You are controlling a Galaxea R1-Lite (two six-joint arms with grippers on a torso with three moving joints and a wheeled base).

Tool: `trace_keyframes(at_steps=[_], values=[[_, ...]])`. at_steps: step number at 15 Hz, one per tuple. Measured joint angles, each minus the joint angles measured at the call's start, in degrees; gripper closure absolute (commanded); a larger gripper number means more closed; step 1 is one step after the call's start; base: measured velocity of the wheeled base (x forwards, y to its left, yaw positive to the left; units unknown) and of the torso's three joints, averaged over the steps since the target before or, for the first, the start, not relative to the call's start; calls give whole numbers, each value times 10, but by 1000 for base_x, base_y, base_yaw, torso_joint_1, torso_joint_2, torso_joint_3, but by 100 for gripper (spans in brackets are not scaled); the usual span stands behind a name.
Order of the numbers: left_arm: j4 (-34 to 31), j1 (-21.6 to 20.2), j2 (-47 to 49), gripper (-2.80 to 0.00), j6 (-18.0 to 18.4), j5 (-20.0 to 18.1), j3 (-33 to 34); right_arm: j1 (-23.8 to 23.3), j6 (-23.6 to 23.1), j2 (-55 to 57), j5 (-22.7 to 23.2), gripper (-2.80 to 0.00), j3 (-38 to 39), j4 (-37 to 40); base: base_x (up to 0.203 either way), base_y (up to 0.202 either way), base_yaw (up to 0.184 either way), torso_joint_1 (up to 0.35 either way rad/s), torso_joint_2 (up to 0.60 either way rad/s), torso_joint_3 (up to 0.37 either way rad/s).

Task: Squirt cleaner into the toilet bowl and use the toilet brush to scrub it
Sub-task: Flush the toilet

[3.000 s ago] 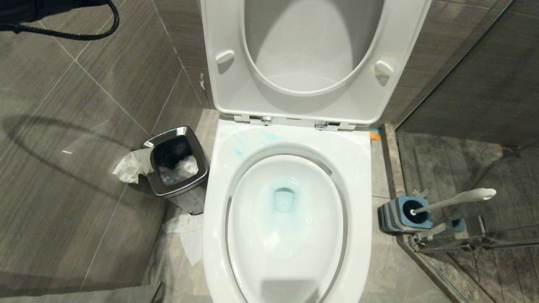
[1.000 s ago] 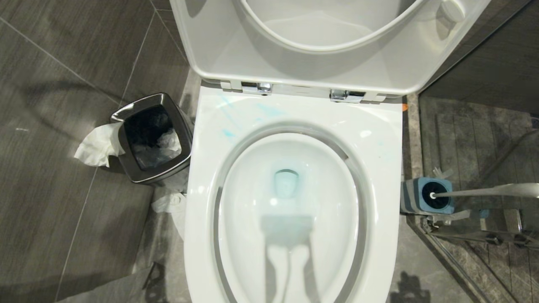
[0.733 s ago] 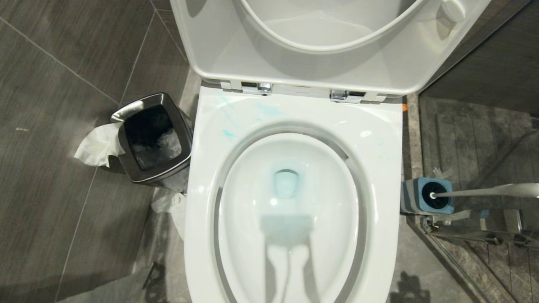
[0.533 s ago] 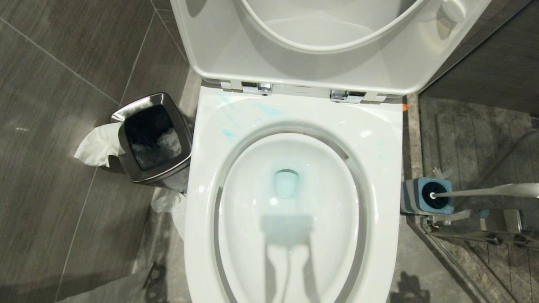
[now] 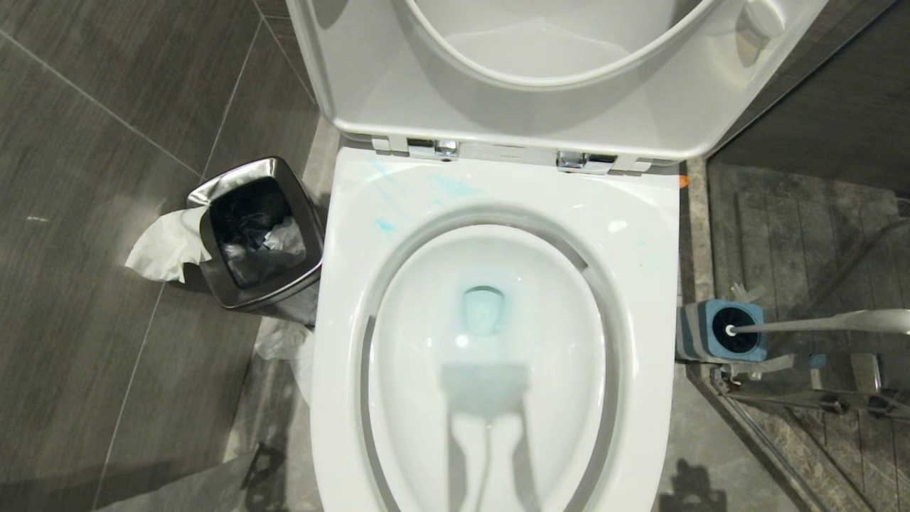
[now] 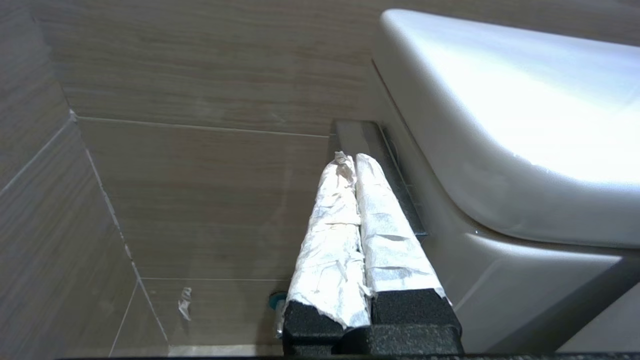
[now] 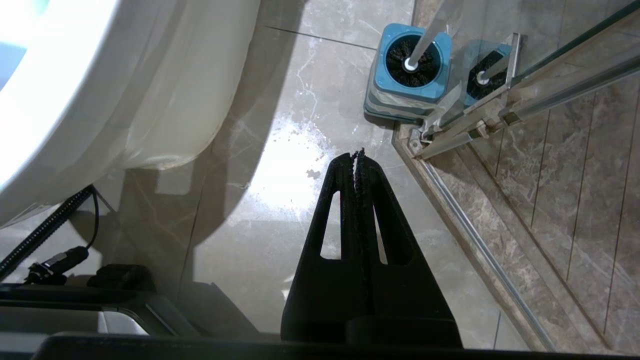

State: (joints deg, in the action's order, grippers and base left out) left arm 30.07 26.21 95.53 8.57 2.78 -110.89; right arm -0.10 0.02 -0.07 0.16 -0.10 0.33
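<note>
Nothing among the things has shifted over the last second; against three seconds back only our own view has closed in on the toilet bowl [image 5: 490,370], seat and lid raised at the far side. We see the cleaner [image 5: 384,226] as pale blue streaks on the far-left part of the rim, with a blue tint in the water at the bottom. To the left on the floor stands the chrome waste bin [image 5: 256,235], a crumpled tissue [image 5: 165,245] hanging over its left edge. To the right, the toilet brush [image 5: 825,323] sits in its blue holder [image 5: 721,333], the white handle leaning off to the right, beside the glass shower door [image 7: 525,100].

Neither arm shows from above. Our left gripper [image 6: 352,162], its fingers [image 6: 385,235] wrapped in silvery tape, is clenched on nothing, up beside the white tank [image 6: 510,120] near the tiled wall. Our right gripper [image 7: 358,155] is likewise clenched and empty, low over the floor near the bowl, the brush holder well beyond its tip.
</note>
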Motion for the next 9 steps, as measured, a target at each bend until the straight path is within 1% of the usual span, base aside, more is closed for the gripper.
trace_keyframes(at_steps=[9], values=[[0,5,17,0,8,1,13,0,0,0,0,0,0,0,0,0,0,0,0,0]])
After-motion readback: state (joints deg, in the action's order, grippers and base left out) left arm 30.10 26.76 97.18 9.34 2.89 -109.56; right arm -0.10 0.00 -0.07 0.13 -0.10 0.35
